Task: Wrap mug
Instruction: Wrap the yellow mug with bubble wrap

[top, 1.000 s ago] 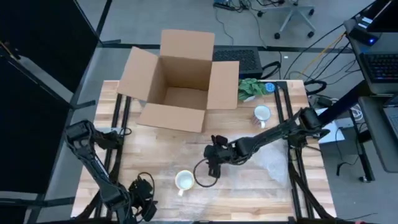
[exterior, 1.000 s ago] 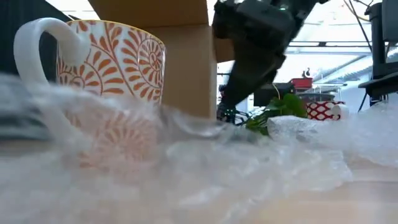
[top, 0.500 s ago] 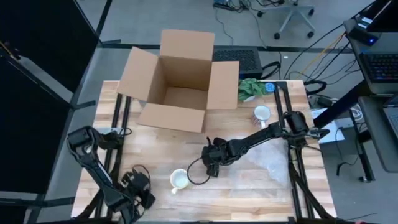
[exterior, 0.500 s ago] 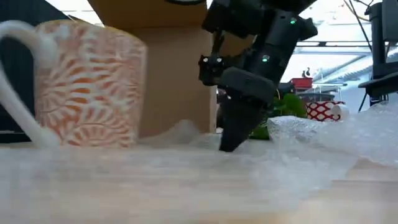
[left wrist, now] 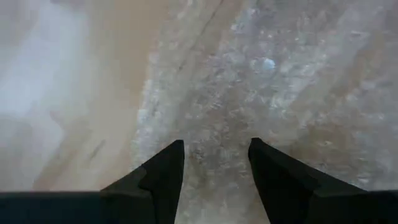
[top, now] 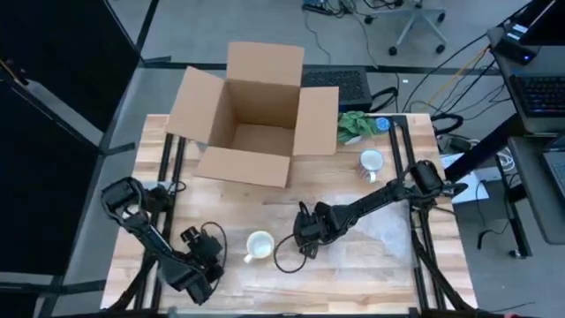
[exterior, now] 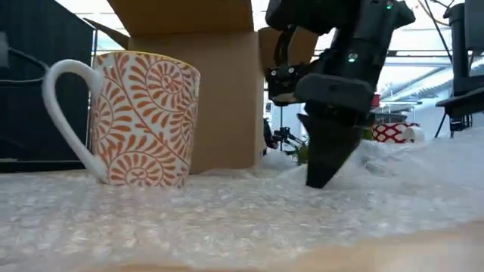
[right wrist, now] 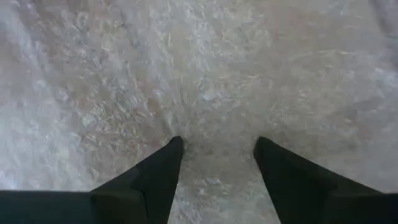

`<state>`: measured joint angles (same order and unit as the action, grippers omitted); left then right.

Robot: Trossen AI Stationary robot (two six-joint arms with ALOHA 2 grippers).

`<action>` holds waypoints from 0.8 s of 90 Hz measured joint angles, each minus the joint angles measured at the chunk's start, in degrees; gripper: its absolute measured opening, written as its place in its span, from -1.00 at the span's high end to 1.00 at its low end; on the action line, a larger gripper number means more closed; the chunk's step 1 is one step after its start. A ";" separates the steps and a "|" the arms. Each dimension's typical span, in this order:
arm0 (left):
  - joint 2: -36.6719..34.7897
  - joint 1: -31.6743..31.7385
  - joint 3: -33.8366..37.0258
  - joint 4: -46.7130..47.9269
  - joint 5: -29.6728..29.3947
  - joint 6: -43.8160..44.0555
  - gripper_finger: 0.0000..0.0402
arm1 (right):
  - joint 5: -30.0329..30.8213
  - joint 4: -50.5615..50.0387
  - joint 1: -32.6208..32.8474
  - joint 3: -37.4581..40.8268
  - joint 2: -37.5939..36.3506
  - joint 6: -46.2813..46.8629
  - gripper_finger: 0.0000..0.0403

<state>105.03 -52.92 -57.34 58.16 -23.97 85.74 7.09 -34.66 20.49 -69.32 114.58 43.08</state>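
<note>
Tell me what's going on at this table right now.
Two dark arms are preparing to wrap the white mug with orange leaf pattern, which stands upright on the clear bubble wrap sheet. The right gripper, open, points down at the sheet beside the mug. The left gripper, open, hovers over the sheet's other edge. The open cardboard box waits behind.

Both arms are dark, jointed segments — black cable loops, blunt tapered fingers (right wrist: 155,177).
</note>
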 joint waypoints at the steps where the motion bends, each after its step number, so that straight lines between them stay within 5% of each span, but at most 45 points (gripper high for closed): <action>1: 0.00 0.23 0.00 0.01 -0.13 -0.53 0.15 | -0.16 -0.31 0.13 0.00 -0.12 0.08 -0.01; 36: -7.10 3.77 -5.20 10.44 2.47 -5.93 0.15 | 5.74 1.96 -3.85 0.58 -11.96 -11.29 -0.01; 72: -9.33 -0.35 2.28 -17.76 2.03 -2.66 0.15 | 1.06 3.46 -2.53 3.17 -2.88 -6.52 -0.01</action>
<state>95.71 -53.27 -55.06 40.40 -21.94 83.08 8.15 -31.20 17.96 -66.15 111.70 36.57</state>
